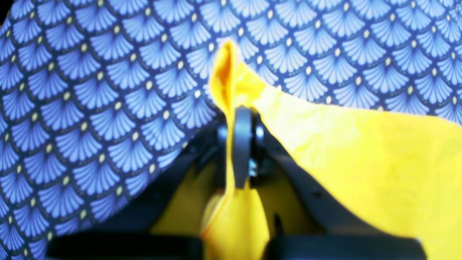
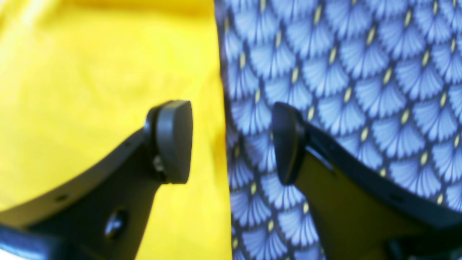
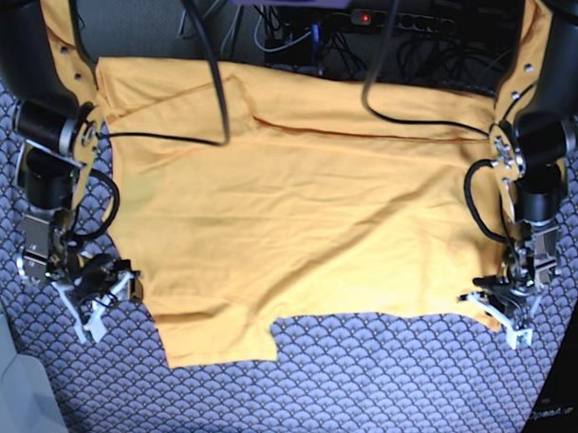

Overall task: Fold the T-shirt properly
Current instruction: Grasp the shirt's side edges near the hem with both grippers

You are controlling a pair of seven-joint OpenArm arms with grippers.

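The yellow-orange T-shirt (image 3: 299, 207) lies spread across the table, one sleeve hanging toward the front edge. In the base view my left gripper (image 3: 502, 308) is at the shirt's right edge. The left wrist view shows this gripper (image 1: 241, 144) shut on a pinch of the T-shirt (image 1: 361, 151), with a fold of fabric standing up past the fingertips. My right gripper (image 3: 101, 291) sits at the shirt's left edge. In the right wrist view it (image 2: 231, 142) stands open, and the edge of the T-shirt (image 2: 90, 72) runs between its two fingers without being pinched.
A blue fan-patterned tablecloth (image 3: 359, 380) covers the table under the shirt. Black arm cables (image 3: 213, 81) hang over the shirt's far part. A tangle of wires and a power strip (image 3: 410, 21) lie behind the table.
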